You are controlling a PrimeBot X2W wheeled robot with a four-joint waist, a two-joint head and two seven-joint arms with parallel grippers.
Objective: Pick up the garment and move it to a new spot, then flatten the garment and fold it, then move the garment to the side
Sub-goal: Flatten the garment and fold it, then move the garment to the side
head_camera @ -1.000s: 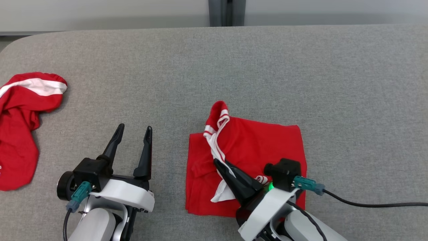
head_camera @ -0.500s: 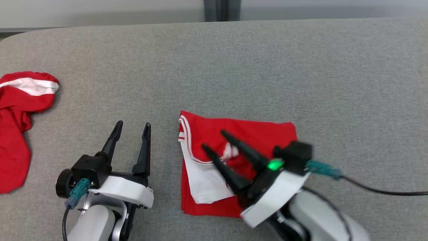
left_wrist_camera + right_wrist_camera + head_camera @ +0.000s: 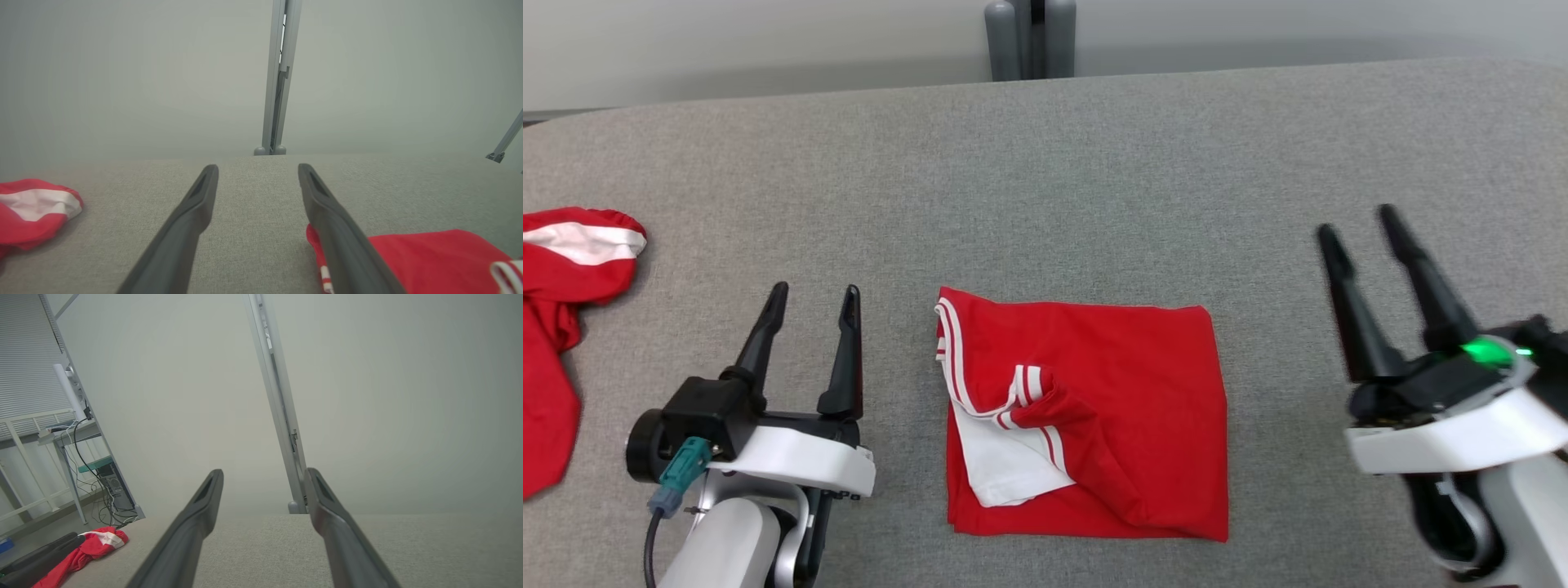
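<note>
ops: Grey cloth-covered desk (image 3: 1094, 163), pale wall behind, grey post (image 3: 1029, 37) at the far edge. Head view first. Where's the garment?

dev: Red garment (image 3: 1127, 392) lies flat at the near middle of the desk, folded to a rough square. White stripes run down its left edge. A white flap and a striped cuff sit on top, left of centre.

ops: Grippers?

dev: Left gripper (image 3: 815, 287) is near the garment's left edge, not touching it. Jaws wide, nothing between them. Right gripper (image 3: 1357, 220) is well off to the right, jaws wide too, empty. Green light (image 3: 1486, 353) is lit at its wrist.

ops: Anything else on the desk?

dev: Second garment (image 3: 564, 269), red with a white band, crumpled at the far left.

ops: Left wrist view?

dev: Left gripper (image 3: 258, 167) has its jaws spread over bare desk (image 3: 253, 228). Garment (image 3: 429, 257) is at lower right, its corner partly behind the right-hand finger. Second garment (image 3: 28, 212) is at left, post (image 3: 280, 81) dead ahead.

ops: Right wrist view?

dev: Right gripper (image 3: 264, 471) has wide jaws, bare desk (image 3: 429, 547) beneath. Post (image 3: 278, 396) leans in frame. Second garment (image 3: 94, 547) is at lower left, at the desk's corner. Beyond it are a computer tower (image 3: 114, 484), loose cables (image 3: 104, 514) and blinds (image 3: 24, 355).
</note>
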